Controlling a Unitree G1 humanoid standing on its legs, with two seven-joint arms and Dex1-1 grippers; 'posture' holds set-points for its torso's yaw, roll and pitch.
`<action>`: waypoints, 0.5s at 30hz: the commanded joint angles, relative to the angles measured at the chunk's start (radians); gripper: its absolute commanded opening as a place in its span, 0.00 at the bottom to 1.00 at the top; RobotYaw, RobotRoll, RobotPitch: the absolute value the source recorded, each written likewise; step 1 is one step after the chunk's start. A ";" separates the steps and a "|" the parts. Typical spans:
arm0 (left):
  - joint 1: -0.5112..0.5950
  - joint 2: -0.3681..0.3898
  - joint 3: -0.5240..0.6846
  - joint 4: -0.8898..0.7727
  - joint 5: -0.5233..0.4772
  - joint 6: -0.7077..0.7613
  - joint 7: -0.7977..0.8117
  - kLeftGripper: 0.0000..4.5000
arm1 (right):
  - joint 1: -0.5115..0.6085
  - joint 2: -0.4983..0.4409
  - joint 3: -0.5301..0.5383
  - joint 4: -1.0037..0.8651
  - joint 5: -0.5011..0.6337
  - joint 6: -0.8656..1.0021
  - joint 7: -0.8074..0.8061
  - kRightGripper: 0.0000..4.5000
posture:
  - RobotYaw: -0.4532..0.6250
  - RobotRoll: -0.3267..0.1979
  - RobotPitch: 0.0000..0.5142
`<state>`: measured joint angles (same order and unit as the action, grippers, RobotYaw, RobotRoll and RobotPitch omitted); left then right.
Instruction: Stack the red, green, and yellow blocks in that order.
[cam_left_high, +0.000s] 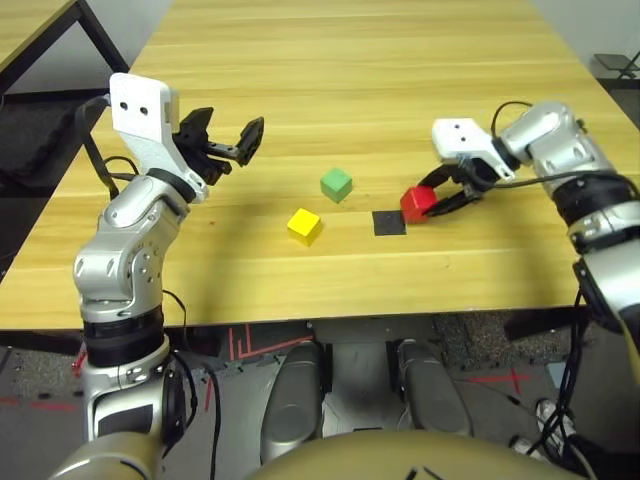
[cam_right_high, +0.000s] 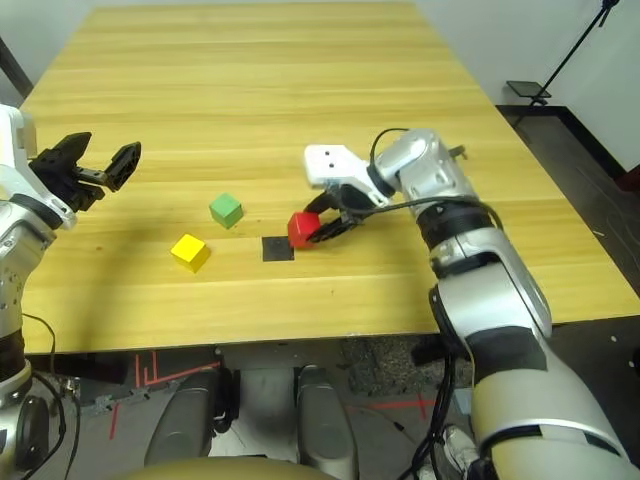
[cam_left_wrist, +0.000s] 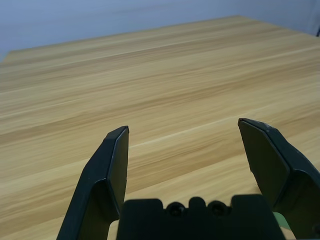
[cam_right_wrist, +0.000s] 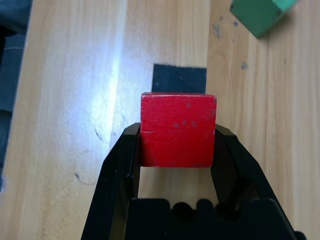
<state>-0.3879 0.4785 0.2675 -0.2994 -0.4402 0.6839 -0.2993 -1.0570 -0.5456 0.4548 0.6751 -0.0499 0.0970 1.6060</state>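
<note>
Nearest you on the wooden table (cam_left_high: 300, 60), toward its front edge, sits the yellow block (cam_left_high: 305, 227), flat on the wood and turned at an angle, with nothing on top of it. About as far out, to the right of the yellow block, you have the flat black square (cam_left_high: 389, 223), bare on top.

Just to the right of that square is the red block (cam_left_high: 418, 204) — and your right gripper (cam_right_wrist: 178, 129) has it. The gripper is closed on the block, one black finger pressed against each of two opposite sides. You can't tell from here whether the block's underside touches the wood or hangs slightly above it.

A little farther out, you see the green block (cam_left_high: 336, 185) standing alone on the table, beyond the yellow one and somewhat to its right. It is near the yellow block but not touching it. None of the three blocks is stacked on another.

Farther out still, over on your left, your left gripper (cam_left_high: 230, 128) is above the table — its two fingers spread wide, with nothing between them.
</note>
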 joint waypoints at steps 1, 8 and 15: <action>-0.007 -0.004 -0.015 0.012 0.012 -0.008 0.002 1.00 | 0.004 0.032 0.025 -0.063 -0.045 0.070 -0.031 0.45 | 0.80 0.20 0.21; 0.021 -0.012 -0.002 -0.022 0.009 -0.002 0.026 1.00 | -0.018 0.077 0.047 -0.083 -0.128 0.166 -0.114 0.45 | 0.83 0.18 0.21; 0.061 -0.015 0.016 -0.053 -0.001 0.004 0.046 1.00 | -0.032 0.114 0.056 -0.060 -0.155 0.183 -0.134 0.45 | 0.85 0.17 0.21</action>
<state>-0.3400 0.4650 0.2698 -0.3346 -0.4413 0.6811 -0.2605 -1.0839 -0.4392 0.5000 0.6117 -0.1948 0.2712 1.4749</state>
